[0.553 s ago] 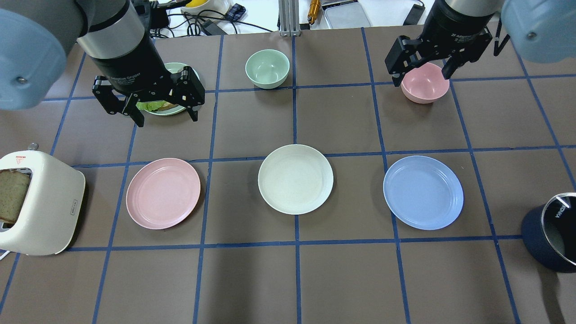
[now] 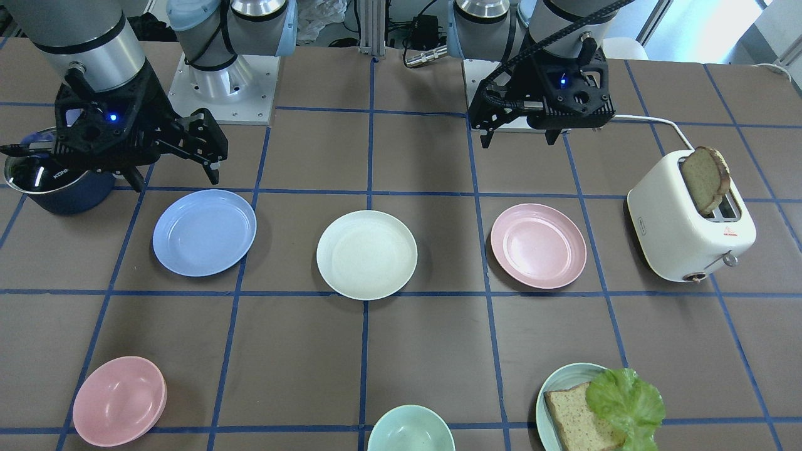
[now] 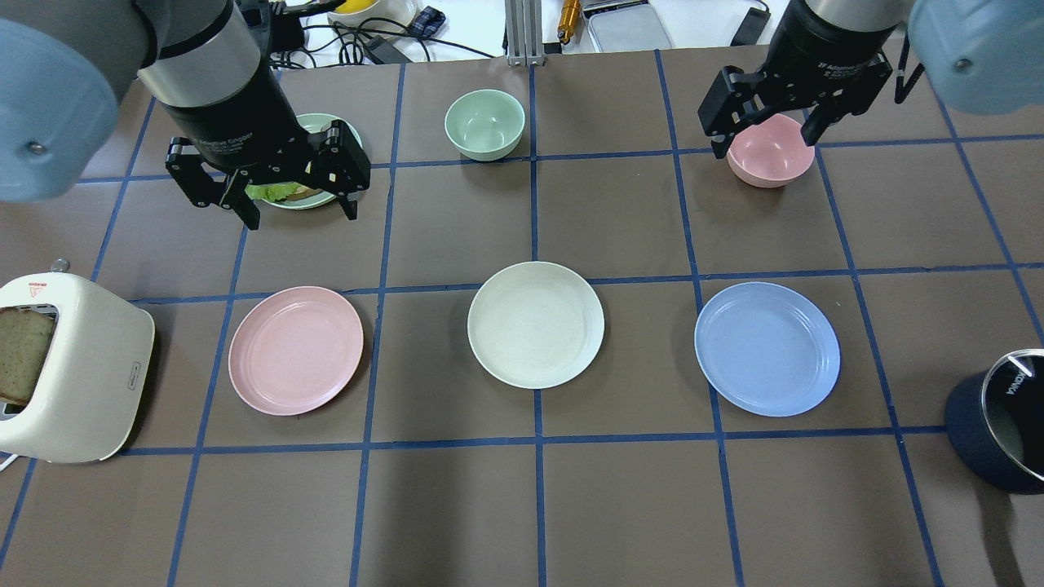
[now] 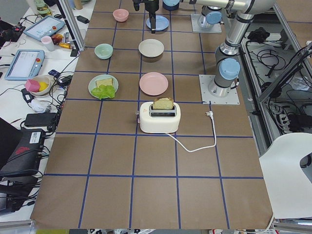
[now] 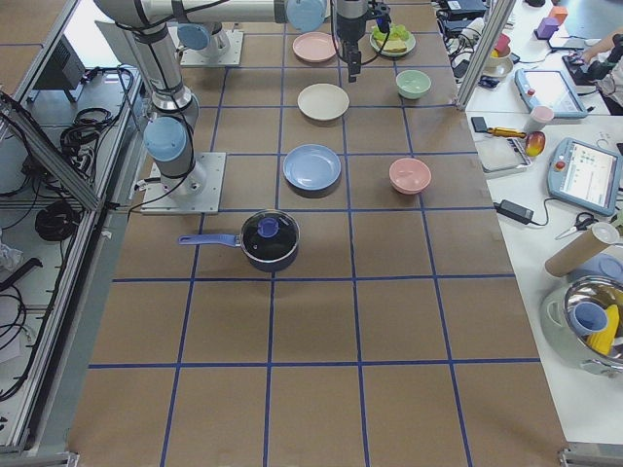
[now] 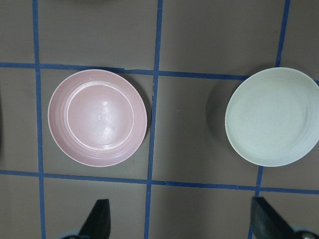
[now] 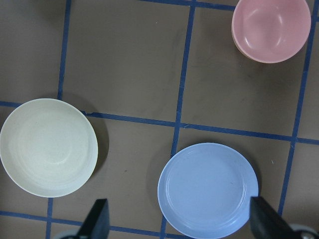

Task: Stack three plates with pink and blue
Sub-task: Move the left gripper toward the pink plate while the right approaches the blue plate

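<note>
Three plates lie apart in a row on the brown table: the pale pink plate on the left, the cream-white plate in the middle, the light blue plate on the right. My left gripper is open and empty, above the table beyond the pink plate. My right gripper is open and empty, high above the blue plate. The left wrist view shows the pink plate and the cream plate below. The right wrist view shows the cream plate and the blue plate.
A white toaster holding a bread slice stands at the left edge. A dark pot stands at the right edge. At the far side are a pink bowl, a green bowl and a teal plate with bread and lettuce.
Both arms have shifted only very slightly. The three plates lie where they were.
</note>
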You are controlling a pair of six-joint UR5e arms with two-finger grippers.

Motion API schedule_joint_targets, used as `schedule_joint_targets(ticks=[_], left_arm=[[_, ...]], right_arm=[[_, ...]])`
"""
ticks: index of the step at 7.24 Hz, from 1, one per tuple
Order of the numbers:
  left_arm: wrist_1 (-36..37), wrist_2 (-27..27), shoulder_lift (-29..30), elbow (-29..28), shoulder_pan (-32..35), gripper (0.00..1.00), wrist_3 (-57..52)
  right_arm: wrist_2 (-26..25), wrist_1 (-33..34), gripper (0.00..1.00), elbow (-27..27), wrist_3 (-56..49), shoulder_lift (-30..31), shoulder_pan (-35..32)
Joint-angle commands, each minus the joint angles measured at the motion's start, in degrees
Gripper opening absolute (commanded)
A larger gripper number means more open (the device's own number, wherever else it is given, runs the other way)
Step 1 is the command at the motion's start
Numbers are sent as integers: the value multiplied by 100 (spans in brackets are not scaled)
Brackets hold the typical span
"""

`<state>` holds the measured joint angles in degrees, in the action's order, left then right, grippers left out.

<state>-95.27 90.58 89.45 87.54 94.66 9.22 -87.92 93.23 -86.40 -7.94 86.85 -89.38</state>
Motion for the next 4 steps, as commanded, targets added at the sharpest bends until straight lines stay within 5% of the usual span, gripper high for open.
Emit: schedule_joint_targets(ticks=[1, 4], left_arm=[[35, -5, 54, 105, 0, 100, -8], [244, 3, -77, 351, 0, 100, 9]], right_arm=[[3, 2, 100, -17, 11, -2, 17], [3, 11, 100, -17, 11, -2, 17]])
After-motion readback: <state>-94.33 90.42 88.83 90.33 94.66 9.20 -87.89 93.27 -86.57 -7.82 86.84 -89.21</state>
